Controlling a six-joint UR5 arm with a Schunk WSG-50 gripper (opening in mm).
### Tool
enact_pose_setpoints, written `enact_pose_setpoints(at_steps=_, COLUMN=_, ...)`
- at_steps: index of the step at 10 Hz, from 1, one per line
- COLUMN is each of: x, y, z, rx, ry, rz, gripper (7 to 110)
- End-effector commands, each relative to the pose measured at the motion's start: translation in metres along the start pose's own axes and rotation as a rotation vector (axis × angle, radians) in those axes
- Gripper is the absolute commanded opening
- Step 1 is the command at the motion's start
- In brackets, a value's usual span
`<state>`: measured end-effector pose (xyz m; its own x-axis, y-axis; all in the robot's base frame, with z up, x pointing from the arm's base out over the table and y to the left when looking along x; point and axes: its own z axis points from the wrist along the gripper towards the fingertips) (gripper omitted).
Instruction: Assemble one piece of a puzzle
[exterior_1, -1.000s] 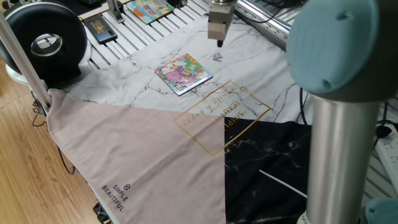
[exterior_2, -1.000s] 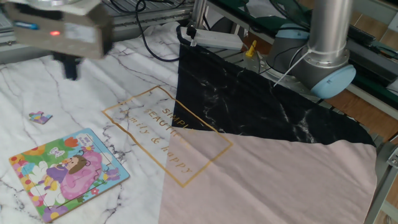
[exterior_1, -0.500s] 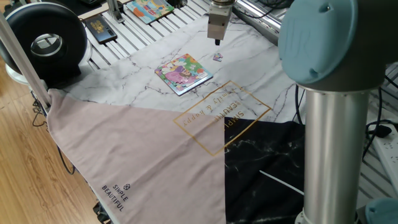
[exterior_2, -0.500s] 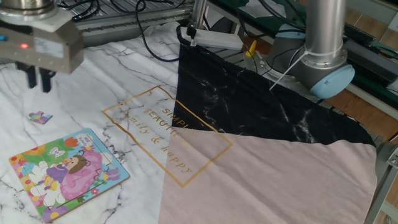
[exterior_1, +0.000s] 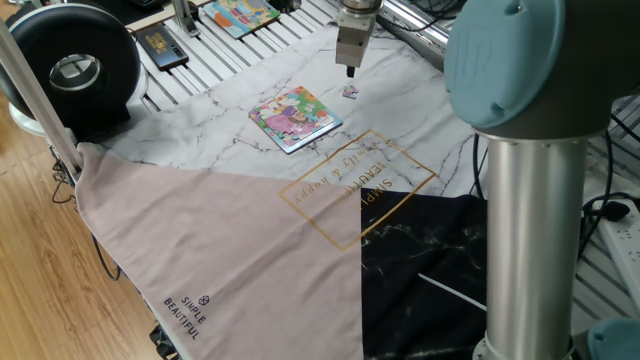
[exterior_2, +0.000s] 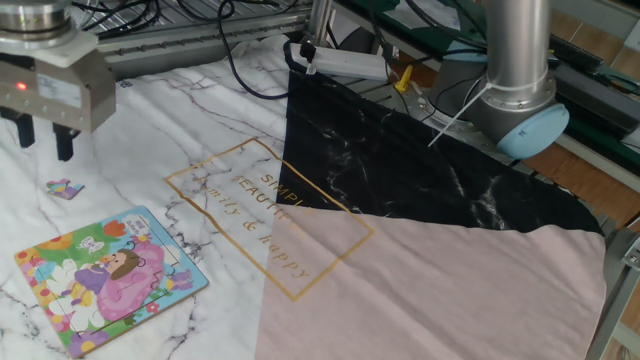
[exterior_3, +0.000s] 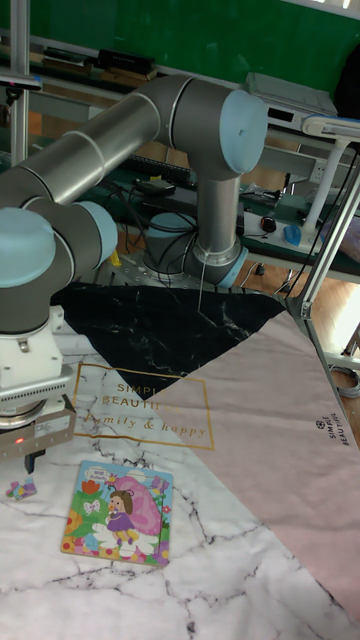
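Note:
The piece (exterior_1: 350, 91) (exterior_2: 65, 187) (exterior_3: 18, 489) is a tiny pinkish-purple jigsaw bit lying flat on the white marble cloth. The puzzle (exterior_1: 295, 117) (exterior_2: 108, 280) (exterior_3: 118, 513), a small square cartoon board, lies a short way from it. My gripper (exterior_1: 350, 70) (exterior_2: 43, 140) (exterior_3: 30, 465) hangs just above the piece, slightly to its far side. Its two dark fingers stand apart with nothing between them, clear of the piece.
A larger picture board (exterior_1: 240, 15) and a dark card (exterior_1: 160, 45) lie on the slatted table at the back. A black round device (exterior_1: 70, 65) stands at the left. The arm's base (exterior_2: 520, 110) and a power strip (exterior_2: 345, 62) sit beyond the black cloth (exterior_2: 420, 170).
The gripper has travelled across the marble cloth toward the piece and now hangs nearly over it. The piece and puzzle have not moved.

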<state>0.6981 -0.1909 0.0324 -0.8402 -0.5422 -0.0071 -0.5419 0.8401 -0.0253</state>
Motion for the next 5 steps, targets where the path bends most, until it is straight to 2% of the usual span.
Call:
enact_pose_setpoints(at_steps=1, x=-0.0139, y=0.0041, z=0.0102, rx=-0.038, ry=-0.049, rz=0.020, gripper=44)
enact_pose_setpoints(at_steps=2, x=-0.0189, y=0.0082, z=0.0053, rx=-0.054, ry=-0.073, rz=0.041, gripper=44)
enact_pose_setpoints(at_steps=3, x=-0.0183, y=0.0058, z=0.0049, rx=-0.044, ry=-0.068, rz=0.071, gripper=66)
enact_pose_setpoints(at_steps=4, x=-0.0194, y=0.0077, z=0.0094, rx=-0.044, ry=-0.068, rz=0.086, gripper=66)
enact_pose_setpoints(at_steps=5, x=-0.0138, y=0.0040, z=0.0117, rx=-0.024, ry=-0.052, rz=0.090, gripper=66)
